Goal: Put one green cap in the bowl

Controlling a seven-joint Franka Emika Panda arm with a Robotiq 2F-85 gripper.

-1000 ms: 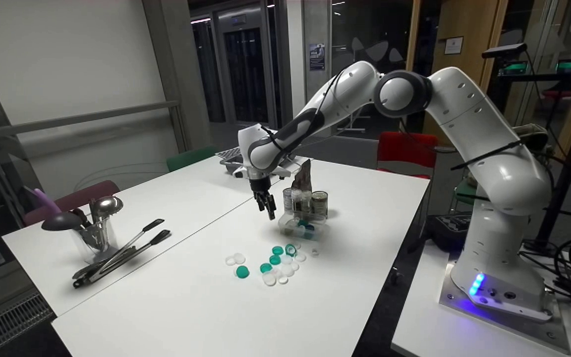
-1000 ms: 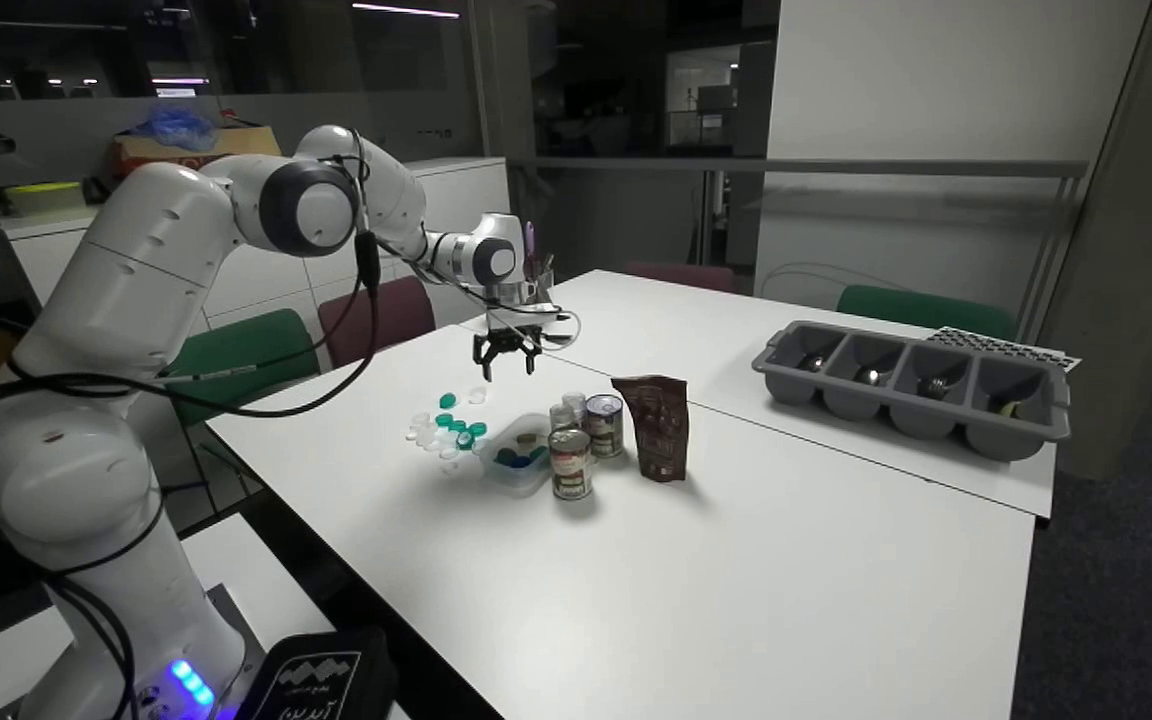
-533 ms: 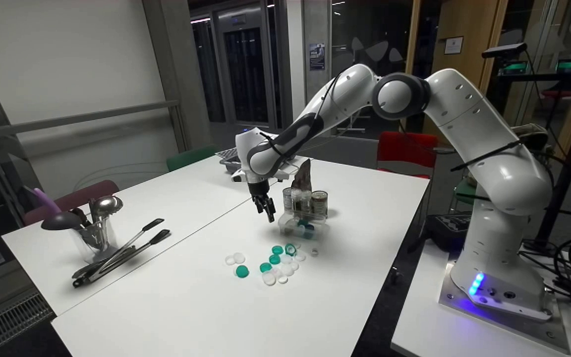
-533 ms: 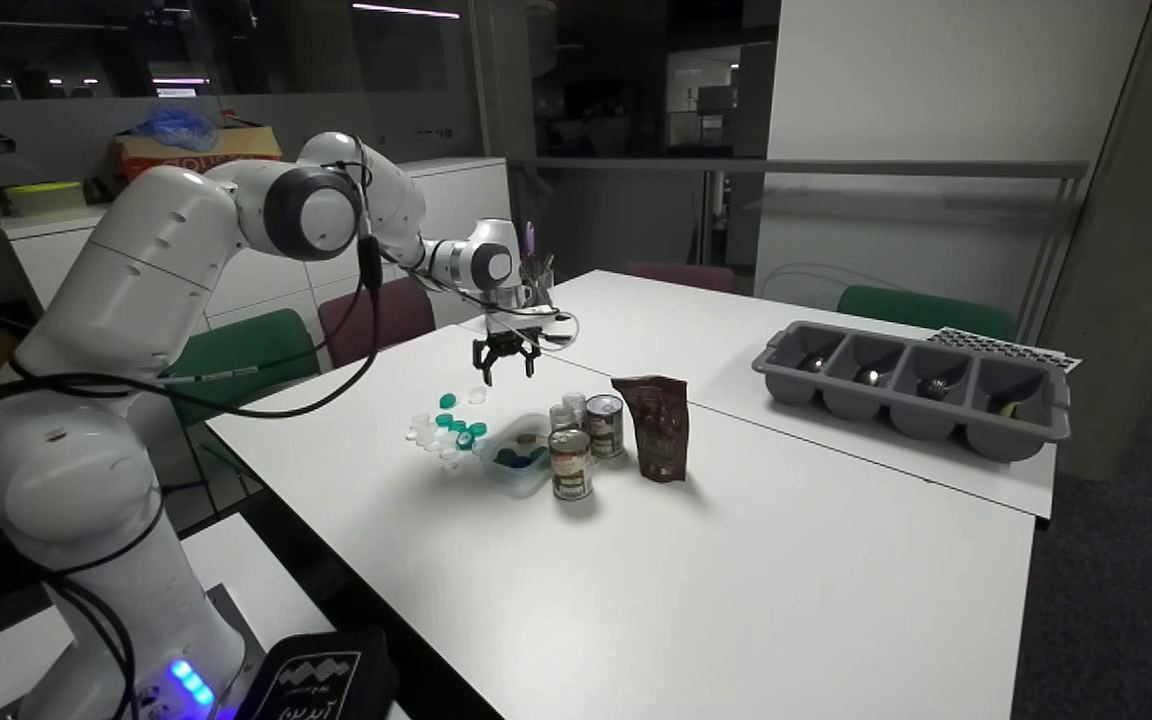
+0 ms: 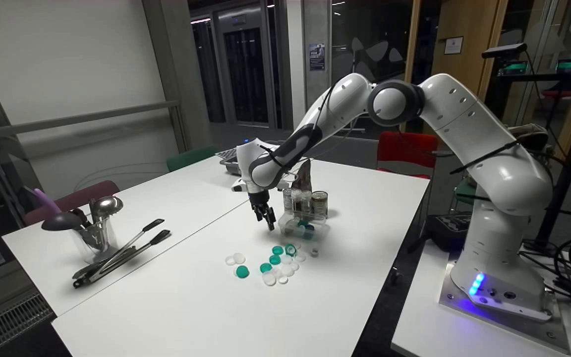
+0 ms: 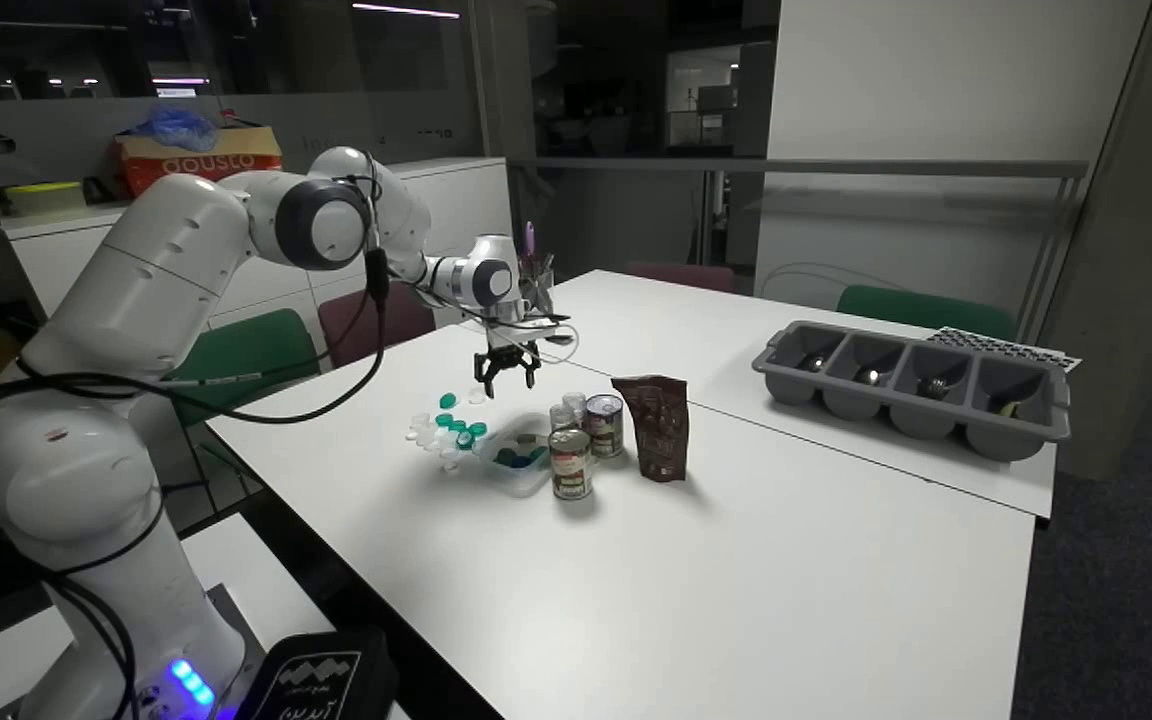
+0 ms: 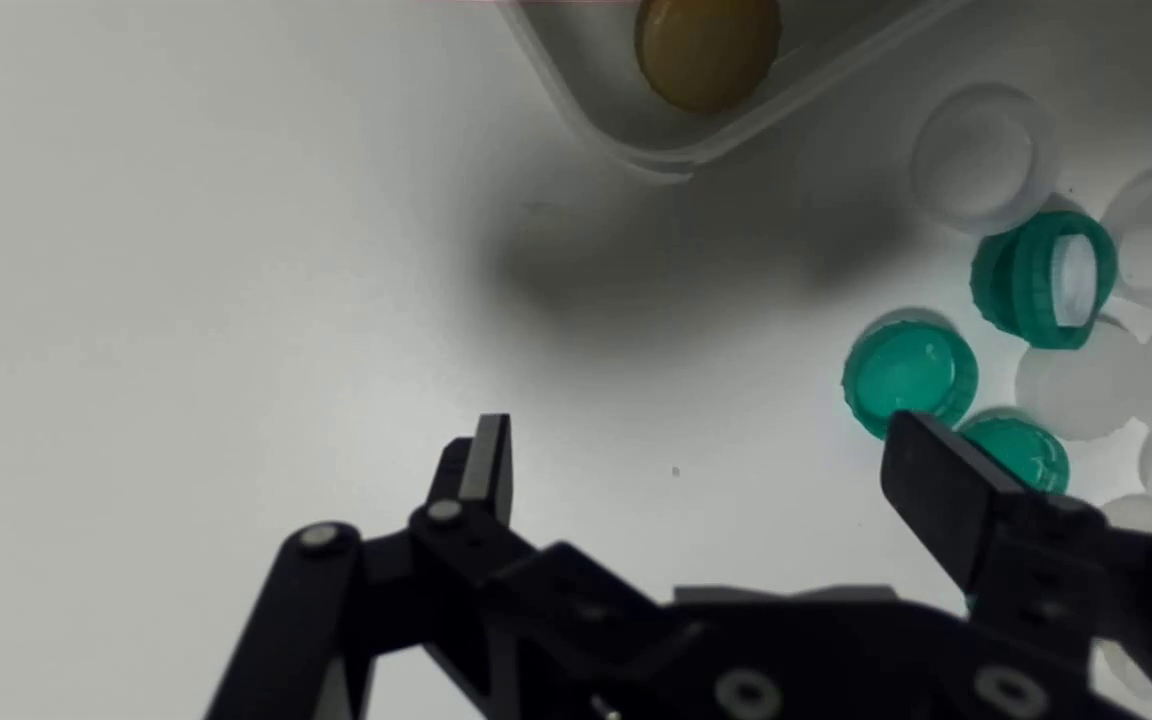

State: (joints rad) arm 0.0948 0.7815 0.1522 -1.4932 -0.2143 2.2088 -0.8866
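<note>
Fingers (image 7: 946, 490) spread apart, our gripper (image 7: 700, 425) hangs above the white table (image 6: 786, 580), where we find several green caps (image 7: 906, 378) lying loose among whitish caps (image 7: 1084, 385), near the clear plastic bowl (image 6: 519, 484); two cans (image 6: 571, 468) and a brown pouch (image 6: 661, 430) stand upright close by.

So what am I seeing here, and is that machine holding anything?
The white machine is a robot arm; the black hand at its end is open, holding nothing. The wide pictures come from cameras standing apart from it; the close one looks down from its wrist. On the white table lie green caps and whitish caps, beside a translucent plastic tub with what look like caps inside. Near it stand food cans and a brown pouch; tongs and a grey cutlery tray lie farther off.
</note>
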